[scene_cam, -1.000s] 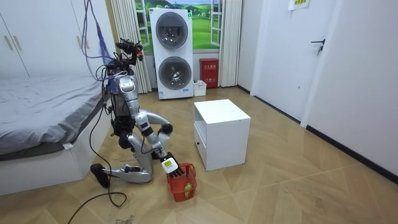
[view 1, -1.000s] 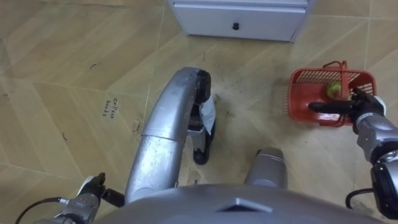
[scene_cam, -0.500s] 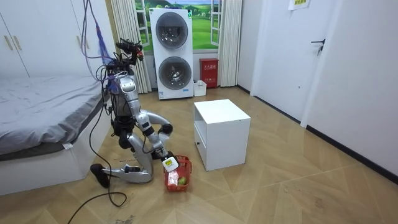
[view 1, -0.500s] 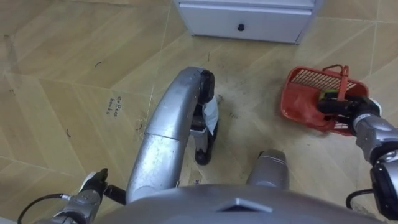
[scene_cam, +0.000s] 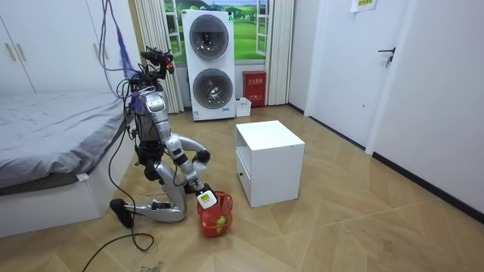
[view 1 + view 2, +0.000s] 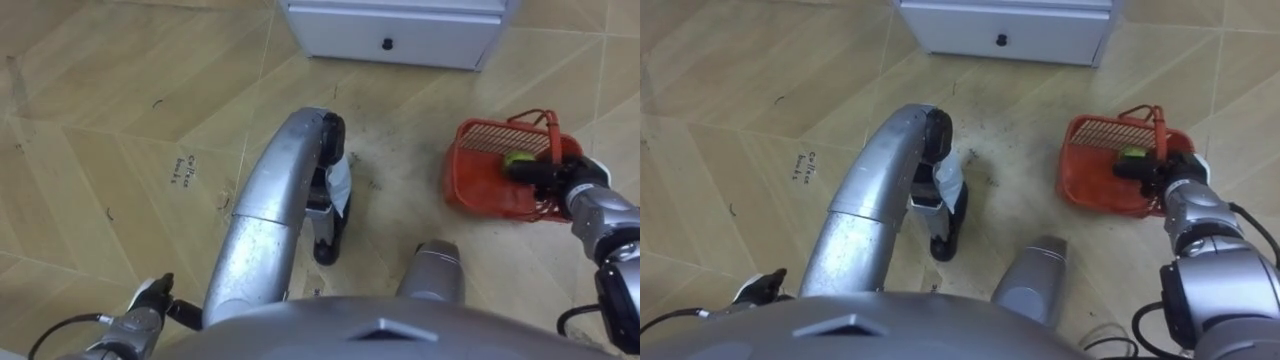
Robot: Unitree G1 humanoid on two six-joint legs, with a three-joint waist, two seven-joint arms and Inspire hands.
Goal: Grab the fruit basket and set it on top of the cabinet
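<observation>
Fruit basket (image 6: 478, 178) gripped at the handle by the right hand (image 6: 572, 180).
The red fruit basket is held tilted, low over the floor (image 6: 90, 90) near the white cabinet (image 6: 390, 35), with a green fruit (image 6: 517, 157) inside. The left hand (image 6: 148, 299) is seen at lower left; it is open.

Down on the floor (image 6: 100, 100), between the bed (image 5: 53, 136) at the room view's left and the cabinet (image 6: 390, 30) straight ahead. At the right front, near the cabinet, the fruit basket (image 6: 485, 180), with a fruit (image 6: 517, 158) inside and the right hand (image 6: 558, 177) clasping its handle. Low at the left, well apart, the left hand (image 6: 148, 304).
</observation>
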